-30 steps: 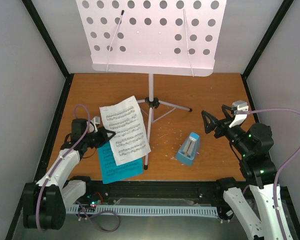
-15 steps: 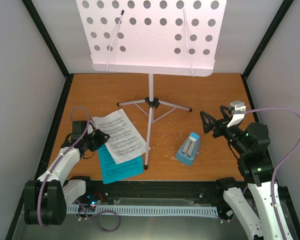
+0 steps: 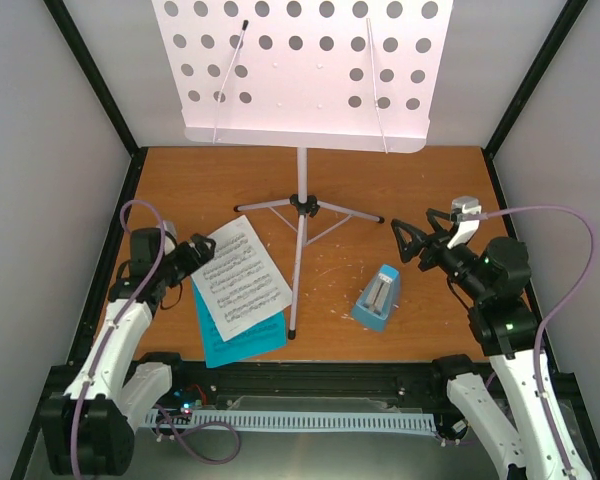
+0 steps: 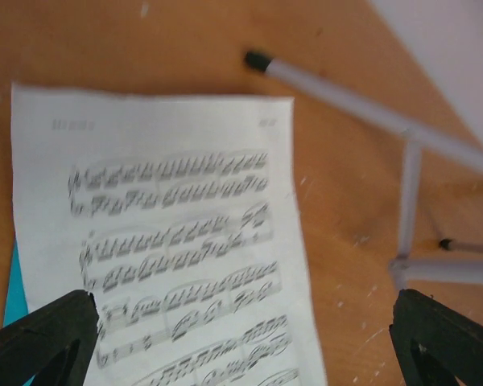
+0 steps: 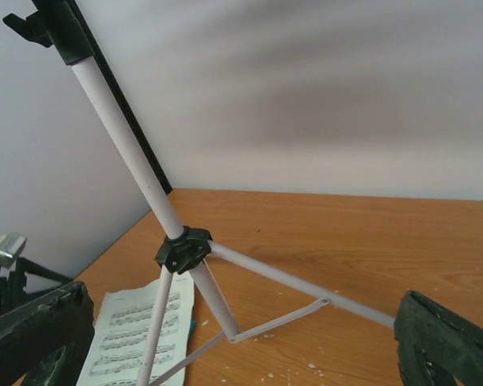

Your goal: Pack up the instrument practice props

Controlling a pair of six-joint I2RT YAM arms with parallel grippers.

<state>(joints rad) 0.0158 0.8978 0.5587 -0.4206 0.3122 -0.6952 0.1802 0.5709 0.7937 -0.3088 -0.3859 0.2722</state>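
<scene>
The white perforated music stand [image 3: 300,70] rises on its thin grey tripod [image 3: 298,240] at the table's middle back. A white music sheet [image 3: 238,278] lies flat, partly over a blue sheet [image 3: 242,340], left of the tripod. The light-blue metronome [image 3: 378,298] stands to the tripod's right. My left gripper [image 3: 187,257] is open at the white sheet's left edge; its wrist view looks down on the white sheet [image 4: 169,241] with nothing between the fingertips [image 4: 48,338]. My right gripper [image 3: 418,240] hangs open above the table, facing the tripod hub [image 5: 183,248], apart from it.
Grey walls with black frame posts [image 3: 110,100] enclose the wooden table [image 3: 430,190] on three sides. A tripod leg [image 4: 346,96] with a black foot lies just beyond the white sheet. White flecks dot the wood near the metronome.
My left gripper has opened and let go of the white sheet, which now lies lower and turned on the blue sheet; the left arm has drawn back left. My right gripper has edged left toward the tripod.
</scene>
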